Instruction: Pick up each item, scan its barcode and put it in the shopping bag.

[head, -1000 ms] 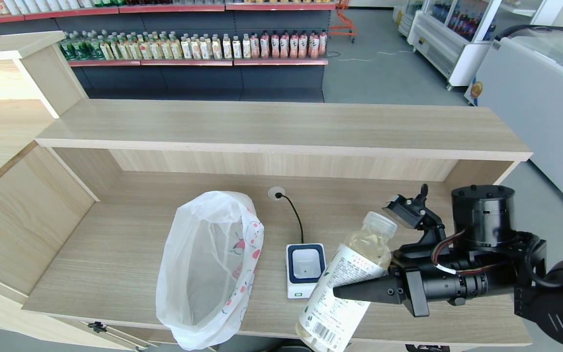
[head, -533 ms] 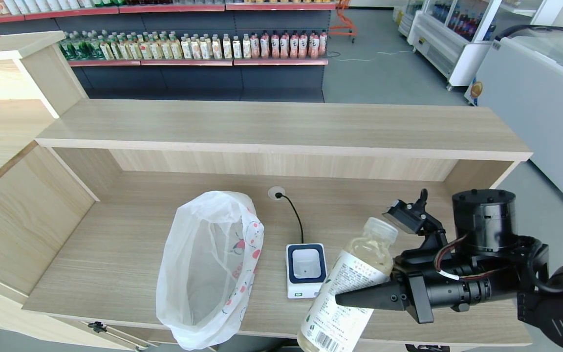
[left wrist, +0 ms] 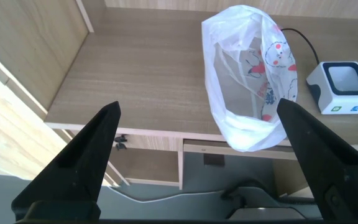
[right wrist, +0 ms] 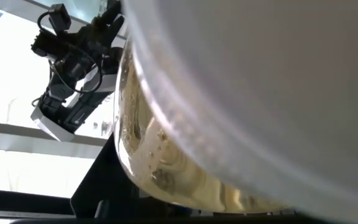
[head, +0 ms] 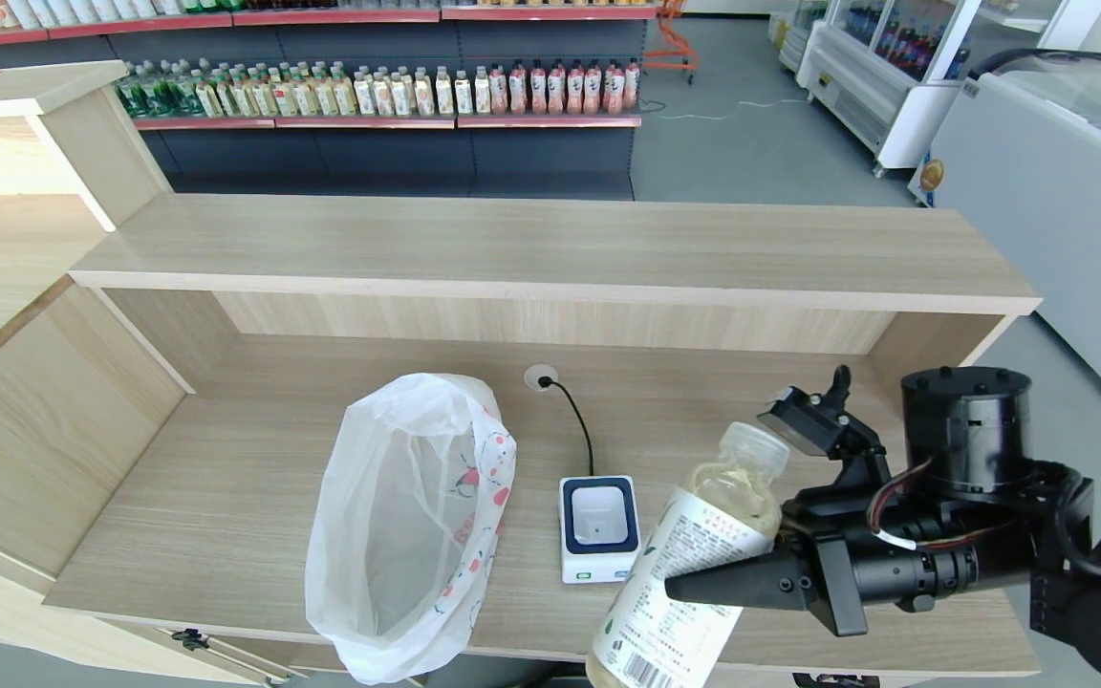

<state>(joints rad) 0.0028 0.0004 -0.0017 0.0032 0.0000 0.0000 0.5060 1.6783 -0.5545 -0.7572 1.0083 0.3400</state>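
One bottle (head: 689, 540) gripped by right hand (head: 706, 584).

Held bottle (head: 692, 543) drifted right — perhaps lower.

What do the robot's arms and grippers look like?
The right arm is matte black, with a drum-shaped joint, a bracketed wrist camera and loose red and white wires. The right gripper and left gripper have black fingers tapering to wedges.
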